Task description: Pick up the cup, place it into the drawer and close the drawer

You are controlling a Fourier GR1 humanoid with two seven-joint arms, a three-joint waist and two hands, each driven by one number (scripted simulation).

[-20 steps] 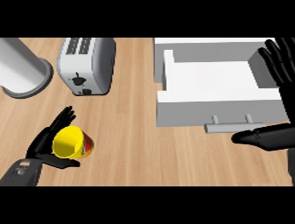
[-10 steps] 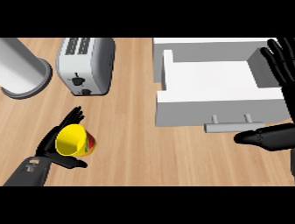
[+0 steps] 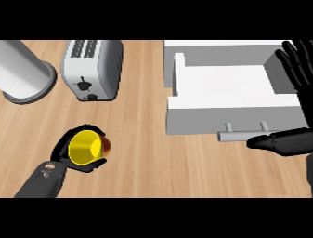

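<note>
A yellow cup (image 3: pixel 85 147) with a red-orange outside stands at the lower left of the wooden counter, and my left hand (image 3: pixel 68 162) is curled round it from below and both sides. The open white drawer (image 3: pixel 227 93) juts out at the upper right, its handle bar (image 3: pixel 244 135) facing me. My right hand (image 3: pixel 308 79) is open, fingers straight and pointing up along the drawer's right side, with the thumb (image 3: pixel 282 141) stretched left just below the handle.
A silver toaster (image 3: pixel 92 69) stands at the upper middle left. A tall grey cylinder (image 3: pixel 15 74) stands at the far left. Bare wood (image 3: pixel 159 162) lies between the cup and the drawer.
My left hand's fingers have closed round the cup, which sits slightly further right than before. The right hand has barely moved.
</note>
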